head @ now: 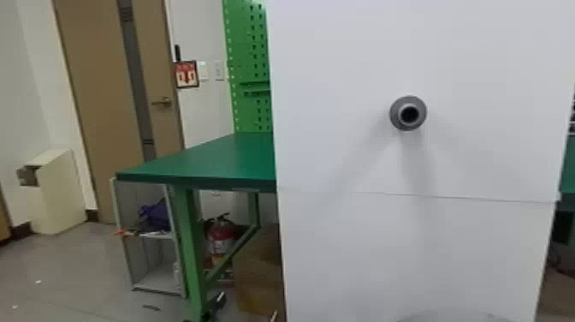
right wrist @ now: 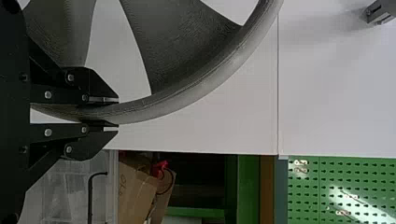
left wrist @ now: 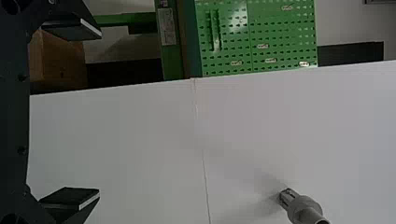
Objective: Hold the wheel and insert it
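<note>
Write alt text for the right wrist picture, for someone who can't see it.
The robot's black right claw grips the rim of a large grey wheel before a white panel. A grey peg juts from the panel, apart from the wheel; a green pegboard and cardboard box show behind.

A brown door (head: 100,85) is set in the pale wall (head: 201,25) and is fitted with a handle (head: 162,102). Beside it, a red-and-white sign (head: 186,81) and white switches (head: 218,70) are mounted. To the door's left, a beige box (head: 57,201) is seen on the grey floor (head: 77,265). The green table (head: 214,158) is backed by a green pegboard (head: 250,51), streaked by bright glare in the right wrist view. Beneath the table, a red extinguisher (head: 221,233) and a brown carton (head: 256,274) are kept; a blue bundle (head: 156,216) is held on a grey shelf (head: 158,235).
</note>
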Robot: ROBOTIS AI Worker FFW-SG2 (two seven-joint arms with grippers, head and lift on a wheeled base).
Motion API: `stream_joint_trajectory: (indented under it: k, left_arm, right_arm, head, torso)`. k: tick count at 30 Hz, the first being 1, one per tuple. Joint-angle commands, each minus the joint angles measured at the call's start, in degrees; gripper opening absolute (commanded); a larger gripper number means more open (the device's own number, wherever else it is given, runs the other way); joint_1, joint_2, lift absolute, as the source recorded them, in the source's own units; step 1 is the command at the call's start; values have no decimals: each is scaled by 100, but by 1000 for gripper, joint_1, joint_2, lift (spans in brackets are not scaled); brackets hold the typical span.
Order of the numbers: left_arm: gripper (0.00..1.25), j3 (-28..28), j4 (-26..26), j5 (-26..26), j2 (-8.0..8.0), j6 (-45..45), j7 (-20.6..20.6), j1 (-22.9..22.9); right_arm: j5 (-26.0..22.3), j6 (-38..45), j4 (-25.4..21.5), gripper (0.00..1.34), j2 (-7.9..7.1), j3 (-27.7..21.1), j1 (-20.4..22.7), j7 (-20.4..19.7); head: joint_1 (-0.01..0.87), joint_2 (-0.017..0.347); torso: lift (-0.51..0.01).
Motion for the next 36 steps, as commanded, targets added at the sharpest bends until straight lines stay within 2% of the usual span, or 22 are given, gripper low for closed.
stream_joint_trajectory:
  k: [1,22,36]
  left_arm:
    - [1149,-2,0,0,0,0,0,0]
    - [1149,-2,0,-17,0,0,-26,-26]
    - [1149,-2,0,-26,0,0,-44,-61]
  right_arm:
    - [0,0,-8,126,5,1,0,-1]
    - [0,123,-184,126,5,28,-9,8]
    - [-44,413,-580,126,5,28,-44,-1]
  head:
    - [249,310]
    - [253,310]
    - [253,310]
  torso:
    - [-485]
    - [-485]
    - [-485]
